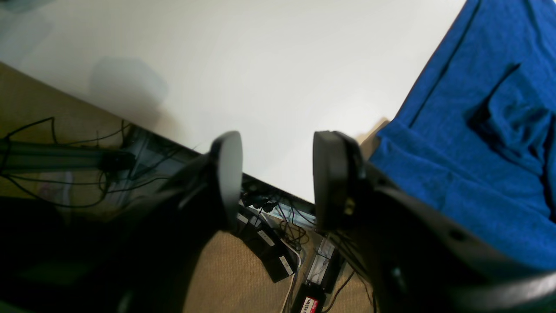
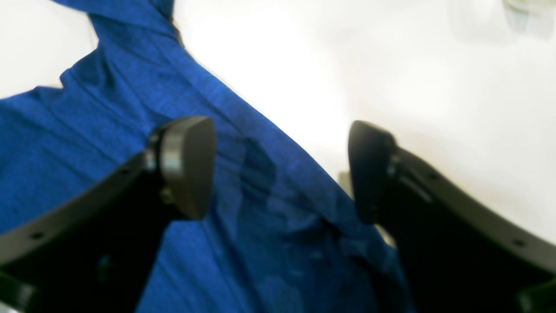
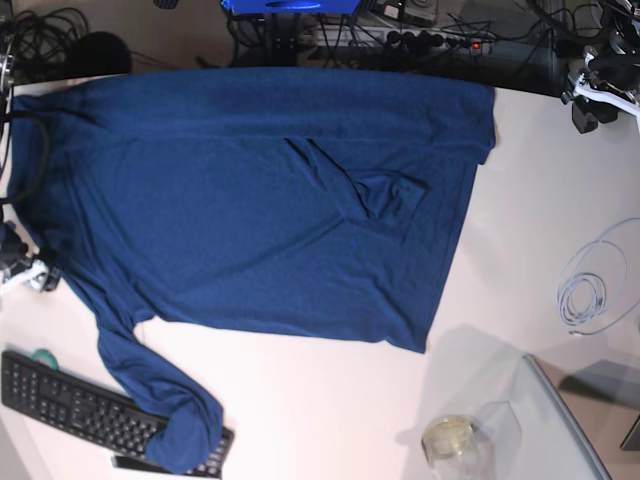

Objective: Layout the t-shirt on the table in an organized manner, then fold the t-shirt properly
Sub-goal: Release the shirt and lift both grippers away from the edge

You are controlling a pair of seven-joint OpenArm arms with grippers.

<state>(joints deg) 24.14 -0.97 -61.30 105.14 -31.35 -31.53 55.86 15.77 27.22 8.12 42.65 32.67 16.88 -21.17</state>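
Observation:
The t-shirt (image 3: 250,210), plain dark blue, lies spread over most of the white table (image 3: 520,200). A fold bunches near its middle, and one sleeve (image 3: 165,420) trails toward the front left. In the left wrist view my left gripper (image 1: 278,178) hangs open over the table's edge (image 1: 269,143) with nothing between its fingers, and the t-shirt (image 1: 478,130) lies just to its right. In the right wrist view my right gripper (image 2: 278,169) is open and straddles a creased edge of the t-shirt (image 2: 269,187). One finger is over cloth, the other over bare table (image 2: 434,87).
A black keyboard (image 3: 70,400) sits at the front left, with the sleeve end lying on it. A coiled white cable (image 3: 590,290) lies at the right. A glass jar (image 3: 450,437) and a glass panel (image 3: 565,430) stand at the front right. Cables and power strips (image 1: 269,243) lie on the floor below the table edge.

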